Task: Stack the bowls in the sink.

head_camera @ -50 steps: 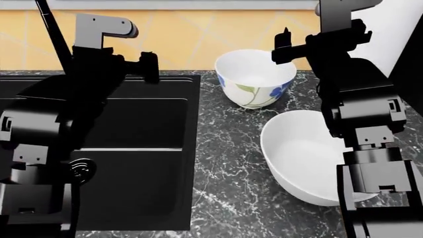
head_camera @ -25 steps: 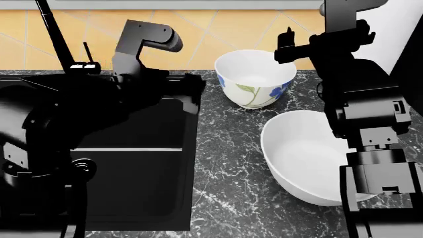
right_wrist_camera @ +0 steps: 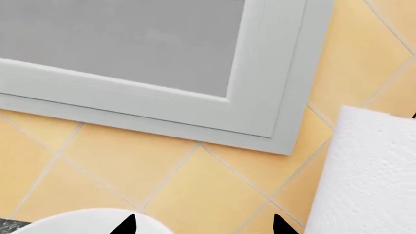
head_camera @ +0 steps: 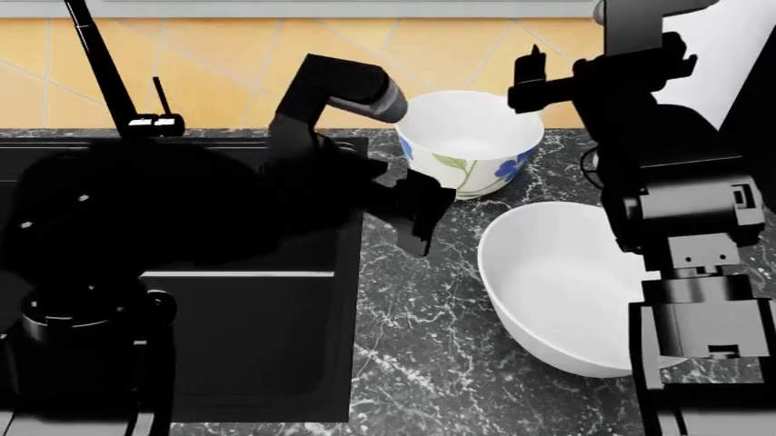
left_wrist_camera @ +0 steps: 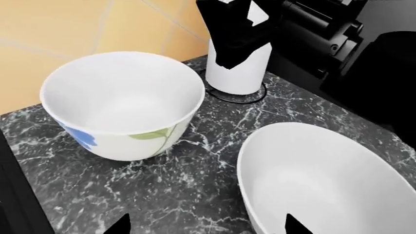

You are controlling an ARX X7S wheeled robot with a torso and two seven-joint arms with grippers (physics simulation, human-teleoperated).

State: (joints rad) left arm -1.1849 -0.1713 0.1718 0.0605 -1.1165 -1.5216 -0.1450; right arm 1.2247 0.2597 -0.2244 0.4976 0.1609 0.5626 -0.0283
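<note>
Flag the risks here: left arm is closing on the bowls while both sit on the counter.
1. The floral bowl and plain bowl sit close together; the left hand, with nothing between its fingers, could knock one while going for the other.
2. The plain bowl sits flat, but a nudge may rock or slide it.
3. The right hand hovers by the floral bowl's rim and the paper roll, so the arms could collide.

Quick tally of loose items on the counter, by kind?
Bowls: 2, floral bowl and plain bowl
Paper roll: 1, roll
Total: 3
</note>
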